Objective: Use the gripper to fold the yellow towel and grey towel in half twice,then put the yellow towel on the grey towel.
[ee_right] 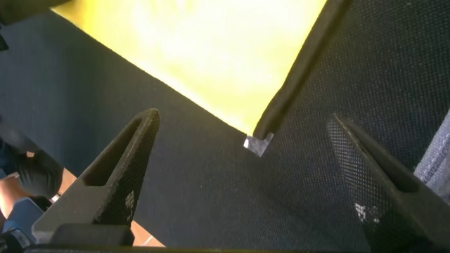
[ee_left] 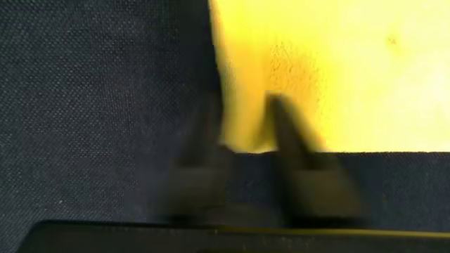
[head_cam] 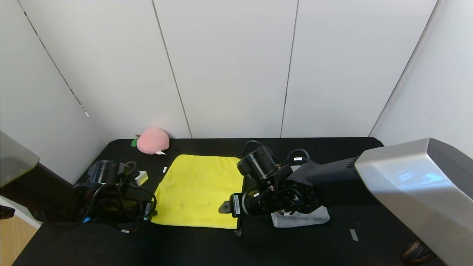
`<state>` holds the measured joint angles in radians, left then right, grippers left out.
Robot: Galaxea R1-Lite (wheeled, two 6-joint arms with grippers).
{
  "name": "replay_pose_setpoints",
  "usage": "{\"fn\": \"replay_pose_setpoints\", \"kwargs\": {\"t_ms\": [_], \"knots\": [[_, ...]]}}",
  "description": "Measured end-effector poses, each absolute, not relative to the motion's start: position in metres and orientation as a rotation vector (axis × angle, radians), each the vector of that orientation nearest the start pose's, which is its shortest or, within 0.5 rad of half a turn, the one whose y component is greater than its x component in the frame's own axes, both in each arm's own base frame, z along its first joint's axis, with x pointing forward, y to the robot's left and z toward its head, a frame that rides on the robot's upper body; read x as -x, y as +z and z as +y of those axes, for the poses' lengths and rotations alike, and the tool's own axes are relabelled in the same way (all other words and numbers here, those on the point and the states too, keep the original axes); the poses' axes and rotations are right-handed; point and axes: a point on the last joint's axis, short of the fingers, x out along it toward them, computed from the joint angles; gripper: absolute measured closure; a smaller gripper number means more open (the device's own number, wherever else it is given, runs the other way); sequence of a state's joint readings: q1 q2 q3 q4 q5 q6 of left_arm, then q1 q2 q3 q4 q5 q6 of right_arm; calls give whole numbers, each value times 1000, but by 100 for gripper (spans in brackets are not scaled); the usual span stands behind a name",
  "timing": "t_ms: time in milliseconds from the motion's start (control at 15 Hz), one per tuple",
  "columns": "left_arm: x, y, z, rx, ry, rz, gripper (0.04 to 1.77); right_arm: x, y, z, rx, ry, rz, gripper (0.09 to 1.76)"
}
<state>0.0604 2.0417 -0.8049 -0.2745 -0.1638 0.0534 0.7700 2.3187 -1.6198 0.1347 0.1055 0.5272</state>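
- Two towels on the black bench (head_cam: 325, 244): yellow towel (head_cam: 197, 190) spread flat at the centre of the head view, grey towel (head_cam: 301, 218) just right of centre, bunched and mostly hidden under the right arm.
- Left hand (ee_left: 246, 151) low at the yellow towel's near left corner, lower left of centre in the head view; fingers (ee_left: 299, 154) blurred in the left wrist view, straddling the towel's edge, a narrow gap between them; cannot tell whether cloth is pinched.
- Right hand (ee_right: 246, 165) hovering over the yellow towel's near right corner, jaws spread wide, holding nothing; bare bench cloth and the towel's dark trim visible between the fingers (ee_right: 116, 176).
- Small strip of tape (ee_right: 258, 144) at that corner of the towel, on the bench.
- Pink plush peach (head_cam: 152, 140) at the far edge of the bench, against the white wall, upper left of the yellow towel and apart from it.
- Small white tag (head_cam: 164, 169) lying off the towel's far left side.
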Motion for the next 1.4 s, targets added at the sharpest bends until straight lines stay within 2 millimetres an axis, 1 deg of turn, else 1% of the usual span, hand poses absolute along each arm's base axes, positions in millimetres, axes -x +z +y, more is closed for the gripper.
{"fn": "replay_pose_setpoints", "kwargs": {"t_ms": [67, 467, 600, 800, 1067, 1267, 1400], "knots": [[-323, 43, 16, 58, -122, 955, 168, -325, 90, 319, -187, 582, 997, 14], [-323, 43, 16, 59, -123, 952, 169, -325, 89, 319, -186, 580, 998, 14], [-324, 44, 15, 56, -126, 927, 169, -324, 89, 319, -185, 582, 999, 14], [-323, 44, 9, 46, -149, 904, 169, -325, 87, 321, -183, 584, 1001, 14], [-320, 42, -5, 26, -187, 909, 169, -320, 75, 330, -151, 567, 1016, 14], [-319, 43, -8, 18, -197, 883, 169, -317, 67, 340, -105, 537, 1034, 14], [-318, 43, -8, 18, -196, 877, 169, -317, 66, 346, -80, 523, 1070, 14]]}}
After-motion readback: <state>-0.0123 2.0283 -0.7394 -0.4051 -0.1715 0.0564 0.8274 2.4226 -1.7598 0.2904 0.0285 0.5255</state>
